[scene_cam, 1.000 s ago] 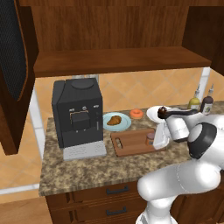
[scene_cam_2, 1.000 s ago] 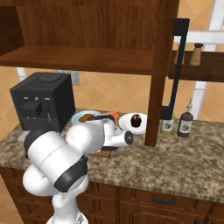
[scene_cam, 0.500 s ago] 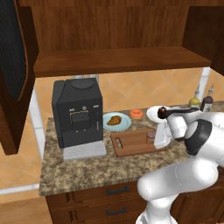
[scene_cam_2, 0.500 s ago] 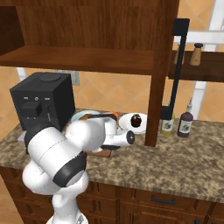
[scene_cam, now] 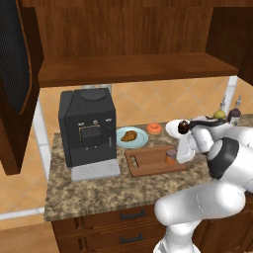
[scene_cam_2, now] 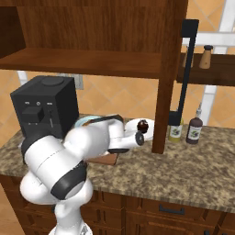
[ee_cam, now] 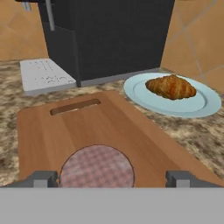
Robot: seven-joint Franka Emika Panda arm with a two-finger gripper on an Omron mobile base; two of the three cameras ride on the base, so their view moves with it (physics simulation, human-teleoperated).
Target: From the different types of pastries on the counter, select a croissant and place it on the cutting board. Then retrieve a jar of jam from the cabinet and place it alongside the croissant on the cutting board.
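Observation:
The jar of jam [ee_cam: 96,166] stands upright on the cutting board [ee_cam: 100,127], its round pinkish-brown lid facing the hand camera. My gripper [ee_cam: 111,178] is open around the jar, one dark fingertip on each side, with a gap on the right. From the left base view the jar [scene_cam: 170,158] sits at the right end of the board [scene_cam: 148,161], under my gripper [scene_cam: 174,154]. The golden-brown croissant [ee_cam: 170,86] lies on a light blue plate [ee_cam: 205,105] beyond the board, also seen as the croissant [scene_cam: 129,135] beside the coffee machine.
A black coffee machine [scene_cam: 88,127] stands left of the board on the granite counter [scene_cam: 99,190]. Behind the board are the orange donut [scene_cam: 154,128] and the dark cupcake [scene_cam: 184,126] on a white plate. Sauce bottles [scene_cam_2: 194,130] stand at the right. The cabinet shelf [scene_cam: 128,69] hangs overhead.
The arm's elbow has shifted a little. The hand stays at the right end of the board over the jar.

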